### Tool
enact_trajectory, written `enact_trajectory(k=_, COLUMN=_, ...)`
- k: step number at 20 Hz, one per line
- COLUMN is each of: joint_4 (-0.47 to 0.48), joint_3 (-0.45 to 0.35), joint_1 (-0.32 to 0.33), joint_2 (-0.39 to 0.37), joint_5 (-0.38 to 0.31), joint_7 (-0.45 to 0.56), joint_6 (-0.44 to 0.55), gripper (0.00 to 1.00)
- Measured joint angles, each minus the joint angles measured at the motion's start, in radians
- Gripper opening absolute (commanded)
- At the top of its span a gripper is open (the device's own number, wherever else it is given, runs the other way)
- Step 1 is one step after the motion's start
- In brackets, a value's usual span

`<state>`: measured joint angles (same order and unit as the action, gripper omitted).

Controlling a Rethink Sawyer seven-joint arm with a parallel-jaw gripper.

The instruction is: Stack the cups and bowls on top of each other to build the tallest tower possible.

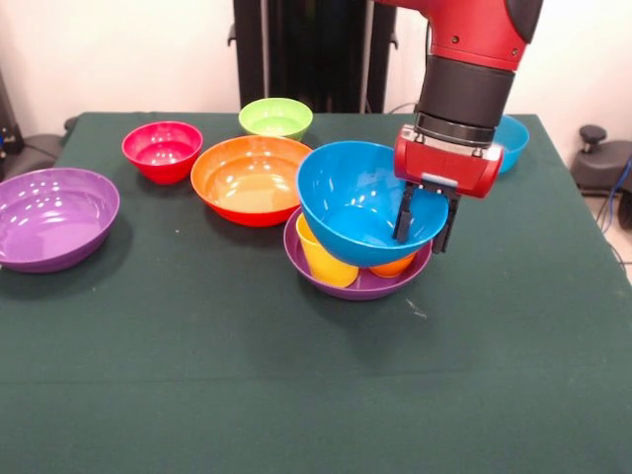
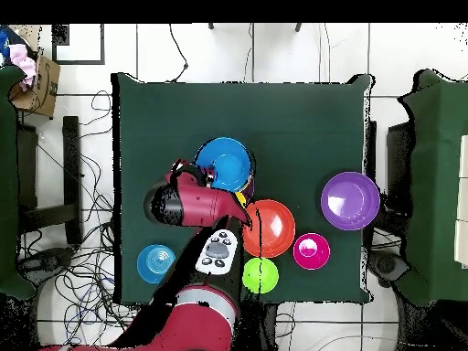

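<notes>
Gripper (image 1: 425, 229) clamped over rim of large glossy blue plastic bowl (image 1: 360, 202), tilted atop yellow (image 1: 324, 259) and orange (image 1: 395, 266) cups inside purple bowl (image 1: 360, 285); levelling needed before release.

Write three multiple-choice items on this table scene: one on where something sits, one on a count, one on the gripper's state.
1. Where does the large blue bowl rest?
A. On the cups inside a purple bowl
B. Inside the orange bowl
C. Flat on the table

2. How many purple bowls are in view?
A. One
B. Two
C. Three

3. How is the gripper engaged?
A. Open, well above the table
B. Shut on the red bowl
C. Shut on the blue bowl's rim

Answers:
1 A: a yellow cup and an orange cup hold it up inside the purple bowl.
2 B: that one plus another purple bowl standing apart.
3 C: one finger is inside the rim, the other outside.
</notes>
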<state>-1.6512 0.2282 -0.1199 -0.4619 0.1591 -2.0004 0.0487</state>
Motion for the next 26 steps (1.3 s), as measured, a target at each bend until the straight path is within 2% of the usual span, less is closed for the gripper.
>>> enact_trajectory(k=16, joint_4=-0.007, joint_3=-0.008, joint_1=0.016, joint_2=-0.008, joint_5=0.000, joint_7=0.000, joint_6=0.006, gripper=0.00)
enact_trajectory(k=26, joint_4=-0.039, joint_3=-0.010, joint_1=0.069, joint_2=-0.044, joint_5=0.000, joint_7=0.000, joint_6=0.090, gripper=0.00)
